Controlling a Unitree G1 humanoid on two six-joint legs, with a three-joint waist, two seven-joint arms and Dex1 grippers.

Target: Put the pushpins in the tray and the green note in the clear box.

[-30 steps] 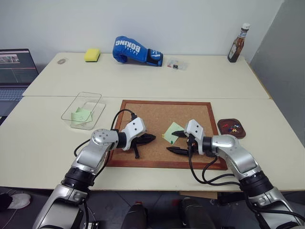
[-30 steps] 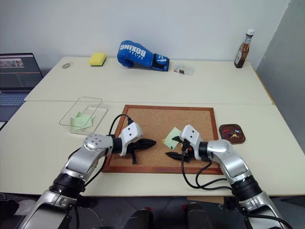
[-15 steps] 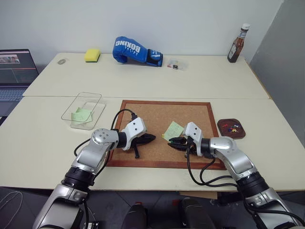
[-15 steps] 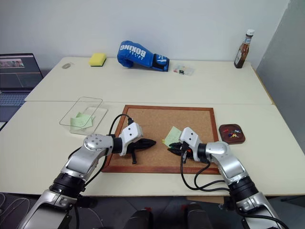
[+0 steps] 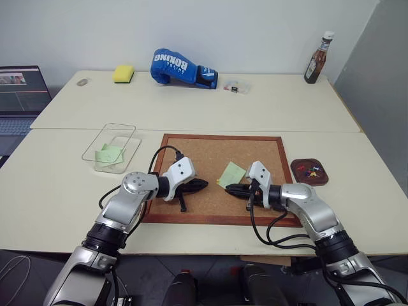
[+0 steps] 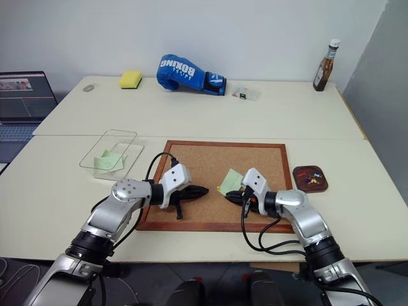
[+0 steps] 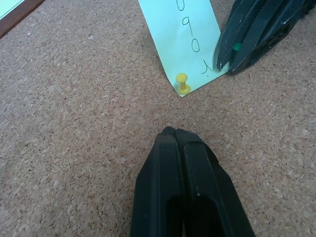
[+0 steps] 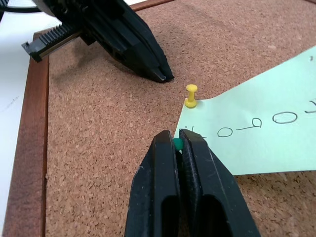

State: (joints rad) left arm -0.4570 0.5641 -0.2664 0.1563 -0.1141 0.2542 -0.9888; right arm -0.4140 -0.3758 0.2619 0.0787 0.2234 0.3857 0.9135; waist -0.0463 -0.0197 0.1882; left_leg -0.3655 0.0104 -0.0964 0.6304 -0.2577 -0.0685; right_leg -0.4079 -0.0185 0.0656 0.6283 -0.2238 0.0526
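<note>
A pale green note with handwriting lies on the corkboard, held by a yellow pushpin and a green pushpin at its near corner. My right gripper is shut on the green pushpin's head. My left gripper is shut on nothing, its tips resting low over the cork a short way left of the note. The dark reddish tray right of the board holds several pushpins. The clear box left of the board holds another green note.
A blue boxing glove, a yellow sponge, a tiny clear case and a sauce bottle stand along the far table. A laptop sits at the far left.
My right gripper went from open around the note's near corner to shut on the green pushpin. The left arm has not moved.
</note>
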